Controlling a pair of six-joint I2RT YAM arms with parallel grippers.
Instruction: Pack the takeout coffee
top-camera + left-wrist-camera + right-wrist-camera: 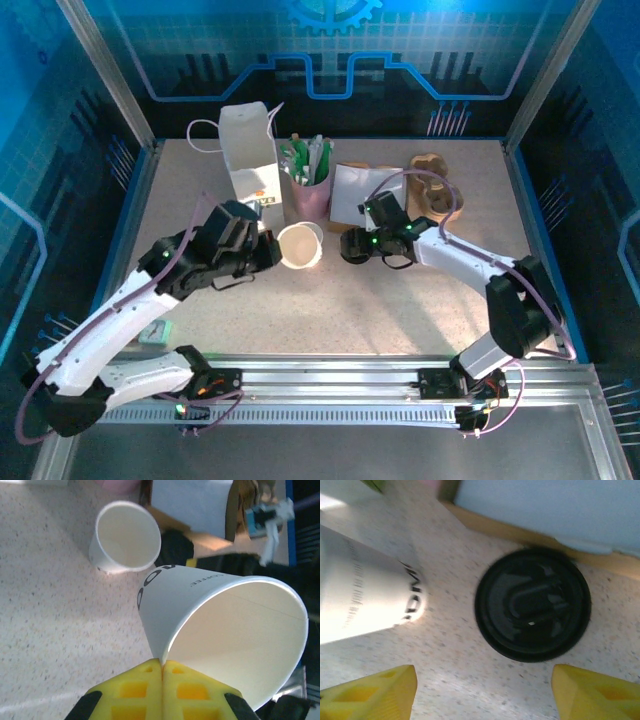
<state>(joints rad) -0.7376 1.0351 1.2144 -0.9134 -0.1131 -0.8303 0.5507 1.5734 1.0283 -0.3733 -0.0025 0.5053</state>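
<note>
My left gripper (162, 663) is shut on the rim of a white paper coffee cup (225, 625), which it holds tilted with the mouth toward the camera. From above, this gripper (270, 250) sits mid-table with a white cup (300, 247) at its fingertips. The round black lid (532, 605) lies flat on the table. Just short of it my right gripper (484, 674) stands open with nothing between its fingers. A white cup's printed side (365, 600) shows to the lid's left. In the top view the right gripper (352, 245) hovers right of the cup.
A second white cup (127, 537) rests on the table beyond the held one. At the back stand the tall white paper bag (248, 150) and a pink cup of sticks (310, 185). Right of them are a white sheet (358, 190) and a brown cardboard carrier (435, 185).
</note>
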